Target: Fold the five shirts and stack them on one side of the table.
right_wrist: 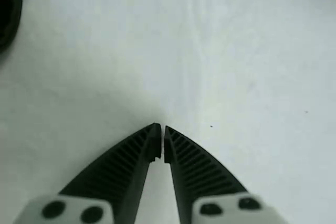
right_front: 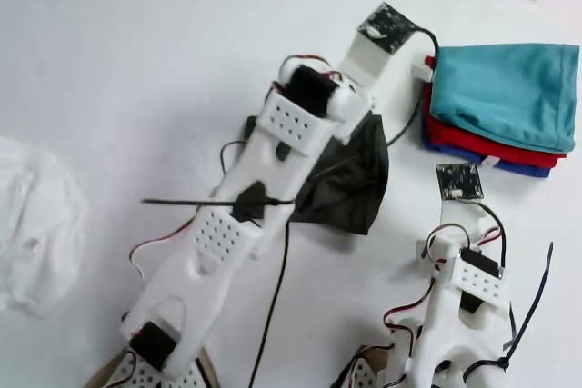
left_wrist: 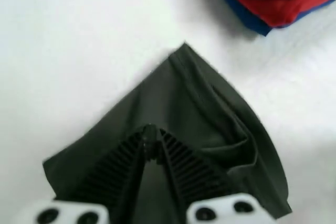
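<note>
- 5 shirts are lying on 1 table (right_front: 136,61): teal shirt (right_front: 509,88), red shirt (right_front: 464,141), blue shirt (right_front: 523,168), black shirt (right_front: 355,184), white shirt (right_front: 36,224).
- 3 of those are sitting in 1 stack; 2 are lying separately.
- 2 arms are showing: left arm (right_front: 264,188), right arm (right_front: 464,306).
- 2 grippers, 1 per arm: left gripper (left_wrist: 152,142), right gripper (right_wrist: 159,142).
- 2 cam boards are showing: left cam board (right_front: 389,26), right cam board (right_front: 459,181).

Bright, even light washes the white table (right_front: 136,61) nearly flat. Soft, faint shadows fall beside the dark shirt (right_front: 355,179) at centre and the shirt stack (right_front: 500,97) at upper right. The white shirt (right_front: 36,224) at the left edge almost melts into the glare.
</note>
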